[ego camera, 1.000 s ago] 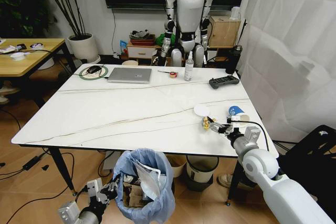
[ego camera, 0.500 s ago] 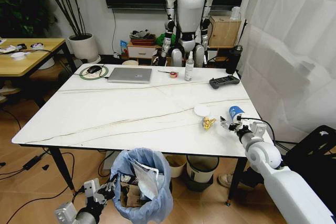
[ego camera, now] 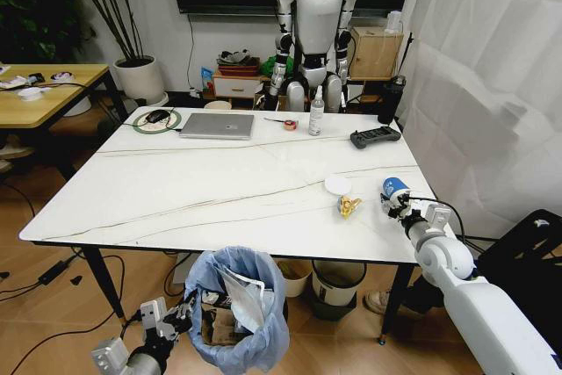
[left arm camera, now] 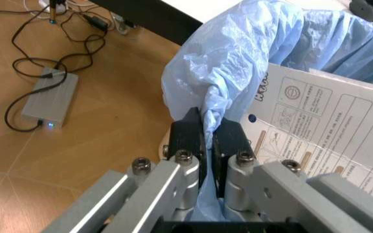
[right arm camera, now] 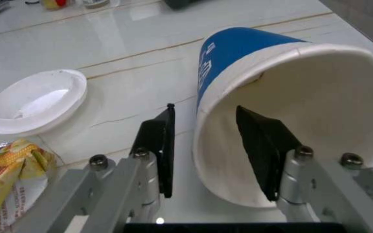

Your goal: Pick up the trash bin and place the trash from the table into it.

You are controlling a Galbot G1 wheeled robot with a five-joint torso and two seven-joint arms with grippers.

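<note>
The large white marble-look table [ego camera: 219, 191] is smooth and glossy, with thin veins. In the lower centre of the head view, the small round bin's light-blue plastic bag [ego camera: 255, 340] looks thin, crinkled and a little shiny. The blue-white paper cup [right arm camera: 283, 121] is matt inside. The yellow wrapper [right arm camera: 8, 174] is shiny foil. Both grippers' fingers are matt black [left arm camera: 190, 141] on bare metal brackets with screws.

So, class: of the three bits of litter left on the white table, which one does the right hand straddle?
The blue-white paper cup, lying on its side: one finger is inside its mouth, one outside. The white lid and yellow wrapper lie apart from the right hand.
</note>
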